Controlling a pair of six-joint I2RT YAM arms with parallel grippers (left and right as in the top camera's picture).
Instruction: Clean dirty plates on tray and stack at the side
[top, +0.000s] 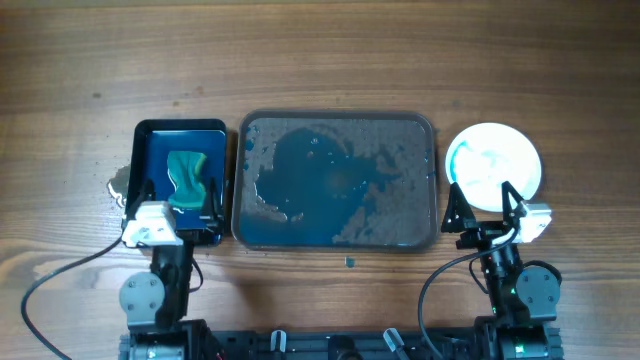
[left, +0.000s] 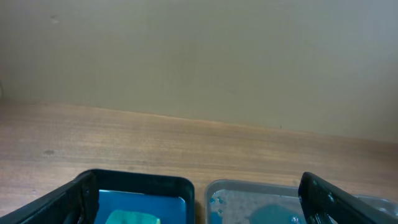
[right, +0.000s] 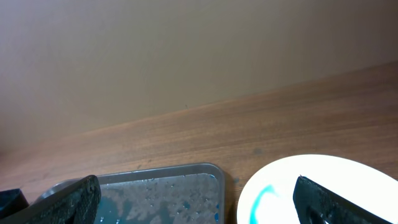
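The dark grey tray (top: 338, 117) lies at the table's middle, with no plate on it and a pool of blue water and droplets inside. It also shows in the left wrist view (left: 249, 188) and the right wrist view (right: 161, 173). A round white plate (top: 493, 165) with teal streaks sits on the table to the tray's right, also in the right wrist view (right: 323, 177); I cannot tell whether other plates lie under it. My right gripper (top: 482, 206) (right: 196, 202) is open and empty at the plate's near edge. My left gripper (top: 174, 202) (left: 193, 208) is open and empty.
A small glossy blue tray (top: 180, 128) (left: 140, 185) left of the grey tray holds blue water and a teal-green sponge (top: 188, 178) (left: 134, 218). My left gripper hangs over its near end. A wet patch (top: 120, 185) lies left of it, a droplet (top: 349, 262) before the grey tray.
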